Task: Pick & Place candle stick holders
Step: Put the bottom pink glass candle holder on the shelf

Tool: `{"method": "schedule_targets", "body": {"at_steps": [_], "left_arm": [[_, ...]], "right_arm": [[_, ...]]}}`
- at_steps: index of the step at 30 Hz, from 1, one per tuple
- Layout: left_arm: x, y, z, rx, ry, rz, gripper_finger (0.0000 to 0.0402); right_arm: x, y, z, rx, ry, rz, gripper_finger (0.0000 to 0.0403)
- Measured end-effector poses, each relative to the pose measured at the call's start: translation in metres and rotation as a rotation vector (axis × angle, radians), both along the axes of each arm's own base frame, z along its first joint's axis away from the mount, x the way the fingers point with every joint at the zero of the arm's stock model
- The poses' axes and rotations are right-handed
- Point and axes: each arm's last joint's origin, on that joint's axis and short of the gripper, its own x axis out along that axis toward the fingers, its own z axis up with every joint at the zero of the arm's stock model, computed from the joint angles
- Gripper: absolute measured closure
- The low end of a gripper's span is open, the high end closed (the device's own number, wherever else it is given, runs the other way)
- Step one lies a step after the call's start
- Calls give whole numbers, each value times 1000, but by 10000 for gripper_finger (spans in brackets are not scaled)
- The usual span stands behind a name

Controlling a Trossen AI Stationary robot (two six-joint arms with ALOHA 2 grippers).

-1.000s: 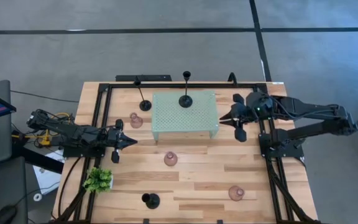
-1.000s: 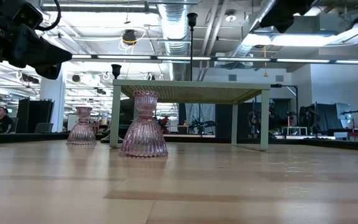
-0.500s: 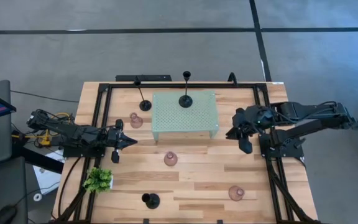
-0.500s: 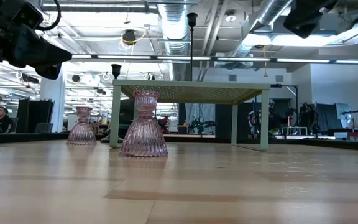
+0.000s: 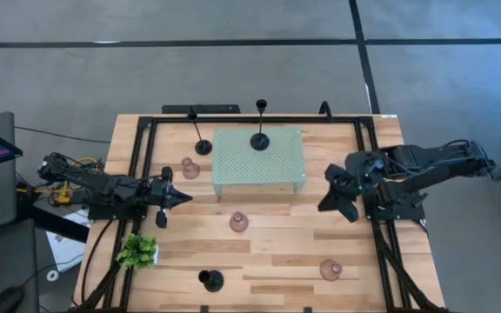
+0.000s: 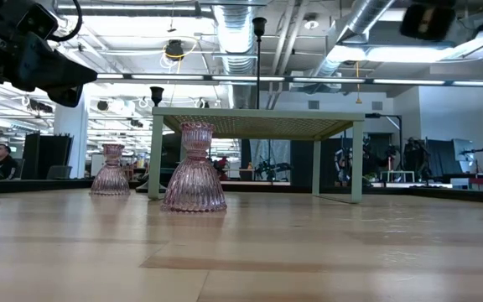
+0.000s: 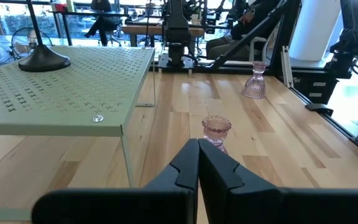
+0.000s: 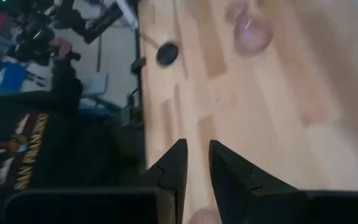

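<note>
- The pale green perforated metal stand [image 5: 258, 162] sits in the upper middle of the high view, with 1 black thin-stemmed candle holder on a round base [image 5: 260, 140] already standing on it.
- 5 holders are on the wooden table [image 5: 277, 248]: a second black stemmed holder [image 5: 202, 146] just left of the stand, a third black one [image 5: 210, 279] at lower centre-left, and 3 pinkish translucent bulb-shaped holders at left of the stand [image 5: 190, 168], at centre [image 5: 238, 222] and at lower right [image 5: 330, 269].
- The right gripper [image 5: 336, 193] hangs above the table right of the stand, empty, its fingers a narrow gap apart in its wrist view.
- The left gripper [image 5: 169, 197] waits at the left edge, fingers pressed together and holding nothing.
- Judgement: this is the reach between placements; the lower-right pinkish holder looks the likeliest next pick.
- That calls for wider jaws, a descent over the bulb and a grip at its narrow neck.
</note>
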Motion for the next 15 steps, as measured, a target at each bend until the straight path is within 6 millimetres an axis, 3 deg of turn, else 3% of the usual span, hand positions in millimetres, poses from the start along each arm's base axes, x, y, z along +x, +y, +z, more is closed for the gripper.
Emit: {"method": "schedule_targets", "body": {"at_steps": [15], "left_arm": [[4,-1,-4,-5,49,0,394]], "right_arm": [[14,91,-27,205,228,-22,345]]}}
